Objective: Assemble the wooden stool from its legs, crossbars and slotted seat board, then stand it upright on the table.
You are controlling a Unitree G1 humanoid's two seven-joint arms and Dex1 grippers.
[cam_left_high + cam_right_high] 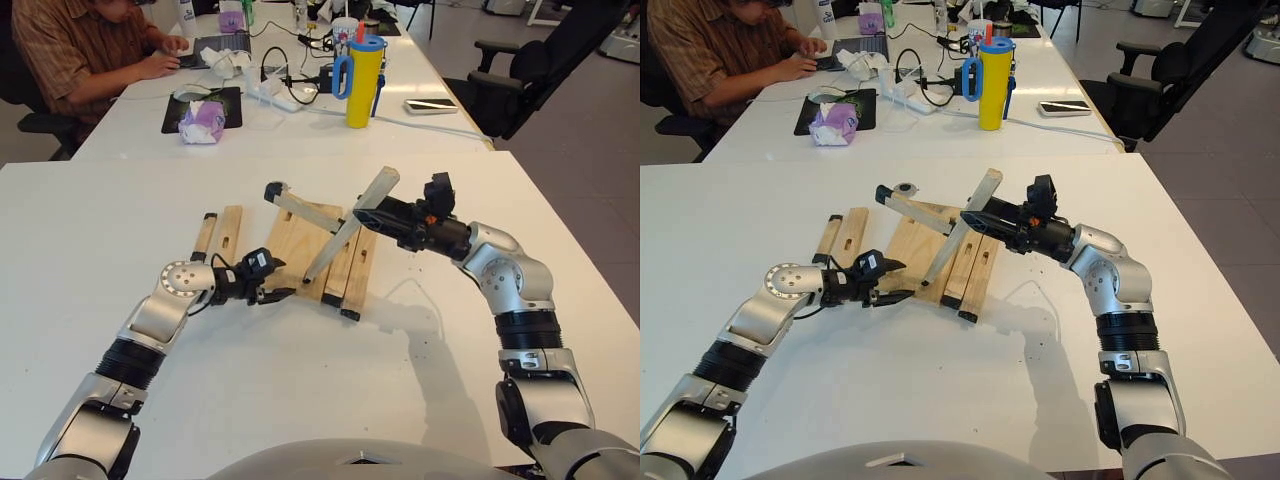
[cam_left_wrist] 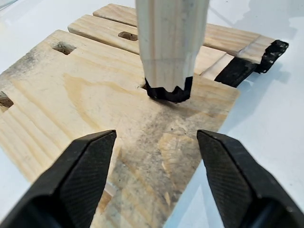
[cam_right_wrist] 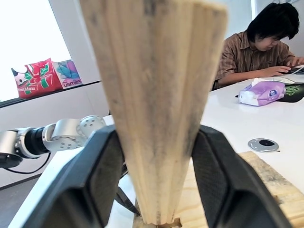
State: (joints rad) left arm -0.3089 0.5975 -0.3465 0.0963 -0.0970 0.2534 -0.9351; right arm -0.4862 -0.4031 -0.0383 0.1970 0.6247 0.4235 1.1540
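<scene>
leg (image 1: 345, 235) clamped in right gripper (image 1: 365, 216), tip masking a seat board (image 2: 71, 99) slot; left gripper (image 1: 278, 280) fingers (image 2: 85, 180) apart

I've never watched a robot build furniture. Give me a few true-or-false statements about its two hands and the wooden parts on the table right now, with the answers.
1. The right hand grips a pale wooden leg. True.
2. That leg stands straight upright on the flat slotted wooden seat board. False: it leans, with its black-tipped lower end resting on the board.
3. The left hand is clamped on the board. False: it is open, holding nothing, near the board's edge.
4. Two loose wooden pieces lie on the white table, to the left of the board. True.
</scene>
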